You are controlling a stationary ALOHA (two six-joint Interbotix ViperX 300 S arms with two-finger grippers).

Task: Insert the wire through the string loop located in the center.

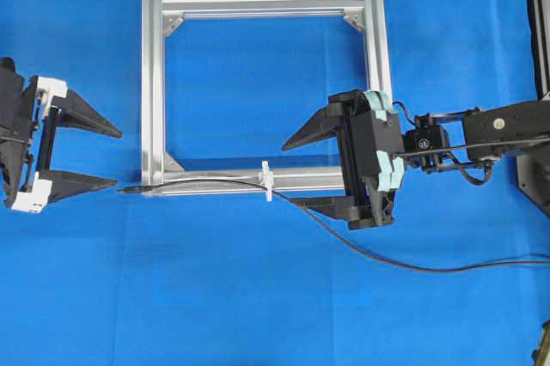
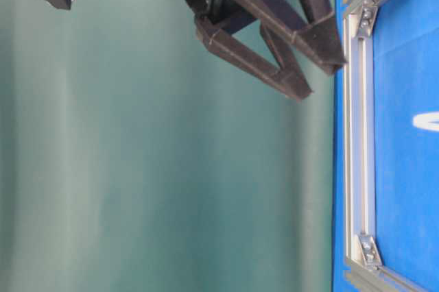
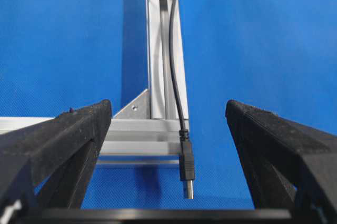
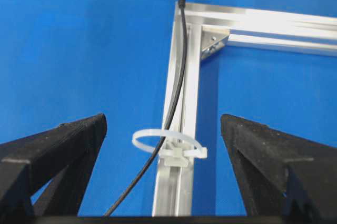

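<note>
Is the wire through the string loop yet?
Yes: the wire passes inside the string loop, its plug lying beyond the frame corner.

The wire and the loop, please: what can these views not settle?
- The wire: its far end runs off the overhead view's right edge.
- The string loop: cut by the table-level view's right edge.
- Left gripper: its arm lies outside the overhead view.

wire [image 1: 361, 246] runs off overhead's right edge, left gripper [image 1: 82, 153] body cut by left edge
</note>
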